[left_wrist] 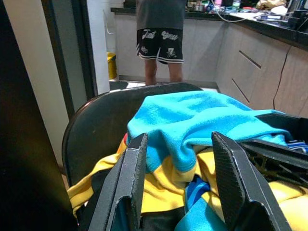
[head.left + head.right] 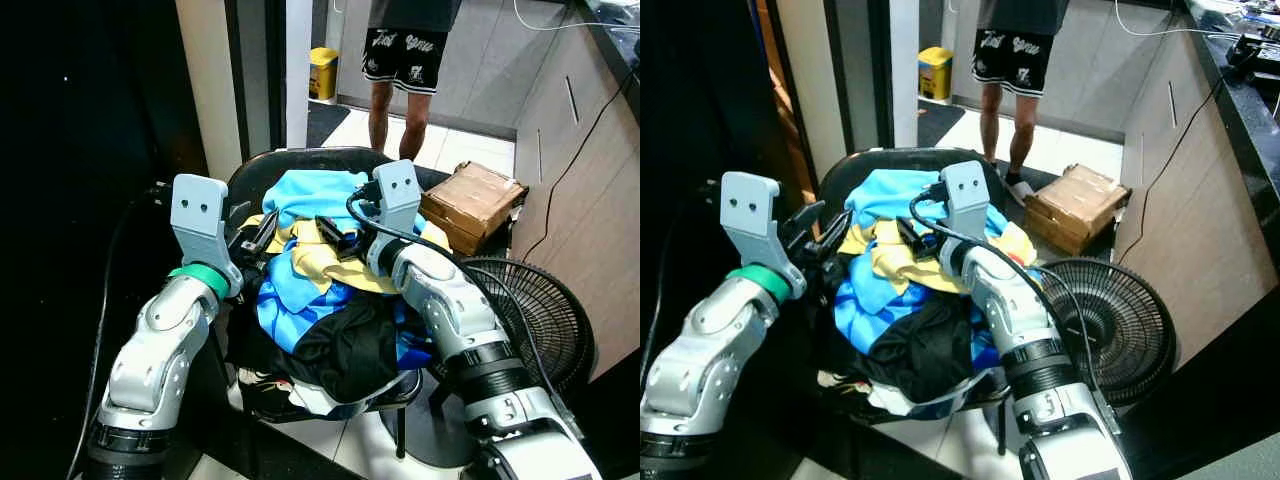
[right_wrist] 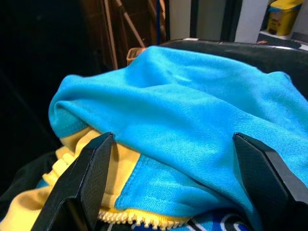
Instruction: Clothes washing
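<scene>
A heap of clothes (image 2: pixel 320 290) lies on a black chair (image 2: pixel 300 160): a bright blue garment (image 2: pixel 310 195) on top, a yellow one (image 2: pixel 320 255) under it, a black one (image 2: pixel 350 345) at the front. My left gripper (image 2: pixel 255 235) hovers at the heap's left side, open, and the left wrist view looks between its fingers (image 1: pixel 134 168) at the blue and yellow cloth. My right gripper (image 2: pixel 335 235) sits over the top of the heap, open wide. In the right wrist view its fingers (image 3: pixel 94 168) straddle the blue garment (image 3: pixel 192 125) with nothing pinched.
A person (image 2: pixel 400 50) stands on the tiled floor behind the chair. A cardboard box (image 2: pixel 475 205) and a floor fan (image 2: pixel 530 310) sit to the right, beside cabinets (image 2: pixel 570 130). A yellow bin (image 2: pixel 322 72) stands far back. Dark wall on the left.
</scene>
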### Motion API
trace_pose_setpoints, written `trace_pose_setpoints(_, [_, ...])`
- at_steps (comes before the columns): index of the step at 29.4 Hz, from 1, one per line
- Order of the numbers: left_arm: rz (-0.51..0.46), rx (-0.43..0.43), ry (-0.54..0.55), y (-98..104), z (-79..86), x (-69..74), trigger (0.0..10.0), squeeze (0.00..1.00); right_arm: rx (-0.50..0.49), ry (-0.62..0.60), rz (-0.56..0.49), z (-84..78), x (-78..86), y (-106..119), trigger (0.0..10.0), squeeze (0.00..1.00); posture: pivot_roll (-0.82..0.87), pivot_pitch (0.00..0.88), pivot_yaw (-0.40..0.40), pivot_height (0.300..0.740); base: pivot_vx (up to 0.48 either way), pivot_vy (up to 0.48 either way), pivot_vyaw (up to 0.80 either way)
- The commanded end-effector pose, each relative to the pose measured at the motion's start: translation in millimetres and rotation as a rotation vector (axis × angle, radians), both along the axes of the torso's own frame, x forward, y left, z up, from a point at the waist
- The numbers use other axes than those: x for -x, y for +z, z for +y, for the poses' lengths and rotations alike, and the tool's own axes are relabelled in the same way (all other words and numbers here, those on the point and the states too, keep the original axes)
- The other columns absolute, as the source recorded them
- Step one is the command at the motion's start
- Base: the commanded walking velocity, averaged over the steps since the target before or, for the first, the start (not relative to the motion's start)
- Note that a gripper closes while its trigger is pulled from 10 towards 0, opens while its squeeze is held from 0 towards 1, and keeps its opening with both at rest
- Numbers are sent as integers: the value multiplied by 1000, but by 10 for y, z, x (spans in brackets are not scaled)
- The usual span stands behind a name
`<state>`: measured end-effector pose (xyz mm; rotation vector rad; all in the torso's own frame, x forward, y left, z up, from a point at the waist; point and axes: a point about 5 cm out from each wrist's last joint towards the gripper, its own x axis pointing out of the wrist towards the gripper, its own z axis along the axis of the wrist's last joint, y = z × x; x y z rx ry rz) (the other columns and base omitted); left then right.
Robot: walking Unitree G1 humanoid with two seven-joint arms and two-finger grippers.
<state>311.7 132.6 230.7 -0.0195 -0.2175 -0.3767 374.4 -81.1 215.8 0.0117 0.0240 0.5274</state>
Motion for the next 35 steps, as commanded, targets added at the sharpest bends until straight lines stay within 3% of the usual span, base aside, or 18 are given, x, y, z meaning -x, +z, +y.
trace_pose_setpoints(1, [11, -3, -10, -19, -3, 21, 10000, 0, 27, 21, 30, 11, 21, -67, 10000, 0, 127, 49, 44, 740, 0, 0, 0])
trace_pose_setpoints(2, [11, -3, -10, -19, -3, 21, 10000, 0, 27, 21, 30, 11, 21, -67, 10000, 0, 127, 49, 44, 740, 0, 0, 0])
trace_pose_setpoints(3, [11, -5, -13, -15, -8, 16, 10000, 0, 24, 22, 31, 0, 24, -67, 0, 0, 126, 47, 48, 740, 0, 0, 0])
trace_pose_setpoints(19, [8, -9, -21, 1, -39, -27, 10000, 0, -84, -9, -22, -96, 68, 95, 0, 0, 115, 33, 59, 740, 0, 0, 0])
trace_pose_setpoints(34, [14, -7, -12, -17, -40, -42, 10000, 0, -119, -8, -28, -106, 107, 122, 0, 0, 109, 25, 60, 740, 0, 0, 0])
trace_pose_setpoints(35, [15, -11, -8, -21, -38, -45, 10000, 0, -161, -23, -44, -123, 104, 190, 0, 0, 109, 25, 60, 740, 0, 0, 0])
